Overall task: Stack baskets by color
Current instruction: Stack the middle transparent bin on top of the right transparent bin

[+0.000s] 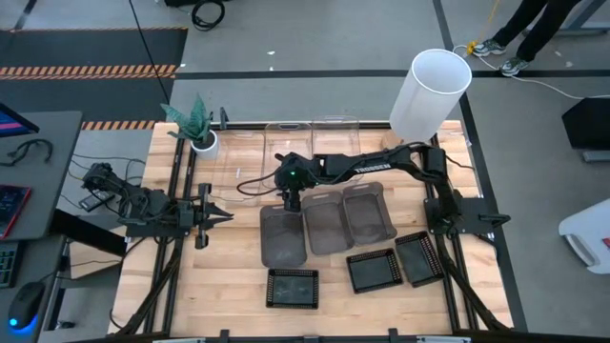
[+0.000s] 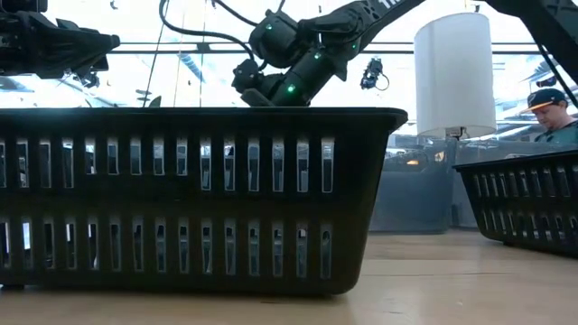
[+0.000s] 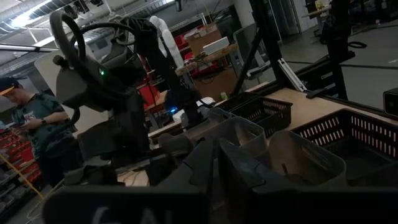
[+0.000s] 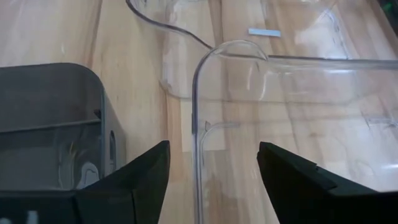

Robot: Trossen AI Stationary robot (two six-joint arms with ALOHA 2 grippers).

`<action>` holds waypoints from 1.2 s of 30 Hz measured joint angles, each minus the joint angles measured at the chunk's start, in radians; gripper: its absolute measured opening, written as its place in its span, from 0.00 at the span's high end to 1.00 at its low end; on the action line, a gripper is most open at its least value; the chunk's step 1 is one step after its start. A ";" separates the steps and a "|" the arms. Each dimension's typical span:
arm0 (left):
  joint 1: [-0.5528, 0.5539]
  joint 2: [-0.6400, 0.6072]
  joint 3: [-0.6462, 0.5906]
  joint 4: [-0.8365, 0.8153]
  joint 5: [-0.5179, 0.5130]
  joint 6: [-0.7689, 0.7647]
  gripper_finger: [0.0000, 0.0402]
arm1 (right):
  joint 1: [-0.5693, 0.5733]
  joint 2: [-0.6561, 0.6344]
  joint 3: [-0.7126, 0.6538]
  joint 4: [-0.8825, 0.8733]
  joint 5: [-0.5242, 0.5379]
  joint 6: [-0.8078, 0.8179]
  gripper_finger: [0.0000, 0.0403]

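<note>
My right gripper [image 1: 289,203] reaches across to the table's middle, tilted downward and open. In the right wrist view it [image 4: 213,147] stands astride the rounded corner rim [image 4: 200,81] of a clear basket [image 4: 298,112], one finger outside and one over the inside, touching nothing. A smoky grey basket [image 4: 50,124] sits beside it. Three grey baskets [image 1: 324,224] lie side by side on the table, with three black mesh ones [image 1: 372,270] nearer the front and clear ones [image 1: 250,167] behind. My left gripper [image 1: 214,214] waits shut at the left, held level.
A white cylinder lamp [image 1: 434,90] stands at the back right and a small potted plant [image 1: 195,124] at the back left. In the low view a black mesh basket [image 2: 199,199] fills the foreground. A person [image 2: 551,113] sits beyond the table.
</note>
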 joint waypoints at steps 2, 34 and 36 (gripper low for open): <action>0.000 0.000 0.000 0.000 0.000 0.000 0.92 | -0.003 0.000 0.000 0.001 -0.003 0.005 0.40; 0.000 0.000 0.000 0.000 0.000 0.000 0.92 | -0.007 -0.007 -0.027 0.035 0.005 -0.002 0.57; 0.000 0.000 0.000 0.000 0.000 0.000 0.92 | -0.007 -0.008 0.019 -0.027 0.007 -0.019 0.58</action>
